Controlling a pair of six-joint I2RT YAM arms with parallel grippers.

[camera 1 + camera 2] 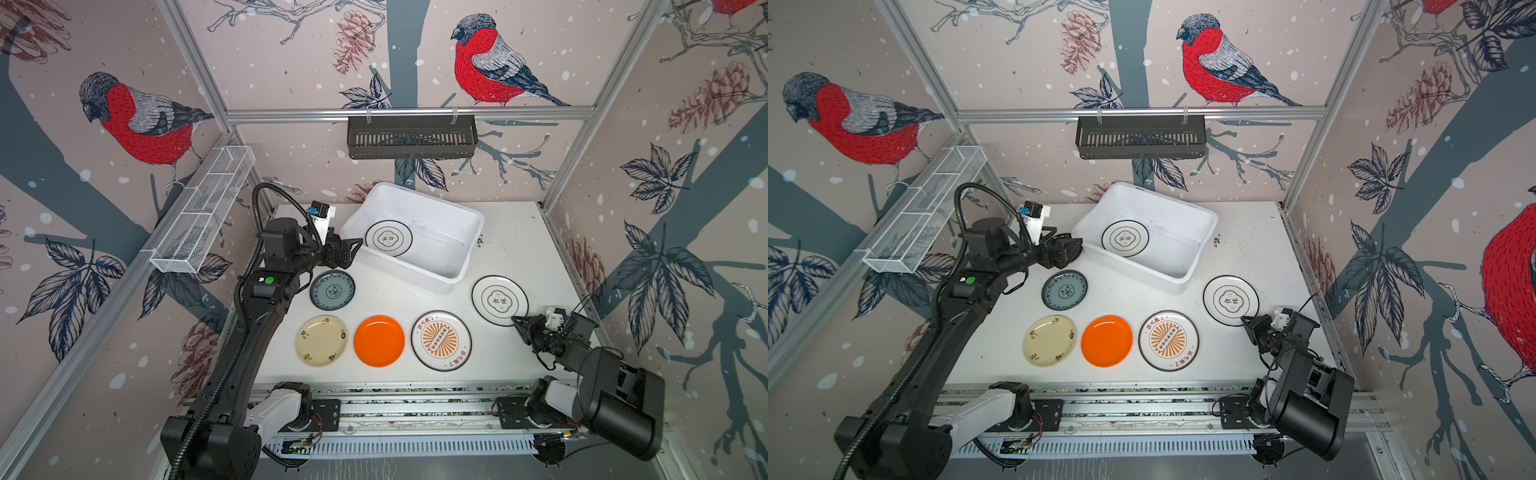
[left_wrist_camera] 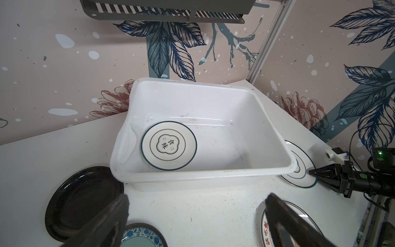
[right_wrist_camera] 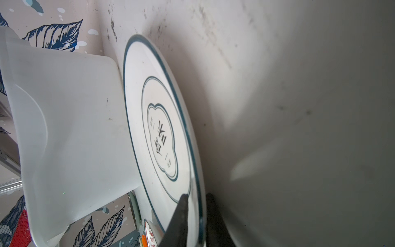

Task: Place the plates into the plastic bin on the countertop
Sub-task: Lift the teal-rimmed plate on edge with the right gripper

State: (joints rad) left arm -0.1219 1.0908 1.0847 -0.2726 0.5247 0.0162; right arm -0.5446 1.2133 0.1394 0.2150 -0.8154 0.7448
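The bin [image 1: 440,249] [image 1: 1175,249] sits askew on the countertop [image 1: 511,241], and one emblem plate [image 1: 389,238] [image 1: 1125,238] [image 2: 168,145] lies flat on its floor, toward its left end. The second emblem plate [image 1: 499,300] [image 1: 1230,300] [image 3: 160,136] lies flat on the countertop just beside the bin's near right corner. The right gripper [image 1: 517,322] [image 1: 1246,322] [image 3: 198,213] is pinched on the edge of it that lies farthest from the bin, one finger over the rim and one under. On the robot's side of the bin, apart from one another, lie the teal plate [image 1: 332,290] [image 1: 1064,290], nearest the bin, then a row of cream plate [image 1: 321,340], orange plate [image 1: 379,340] and sunburst plate [image 1: 441,340]. The black plate [image 2: 83,201] shows only in the left wrist view, just beside the bin's left corner. The left gripper [image 1: 353,251] [image 1: 1073,249] [image 2: 197,205] hangs at that corner with its jaws spread wide and nothing between them. Above and behind the bin a black basket [image 1: 411,137] hangs on a rail, and a wire rack [image 1: 203,208] runs along the wall left of the bin.
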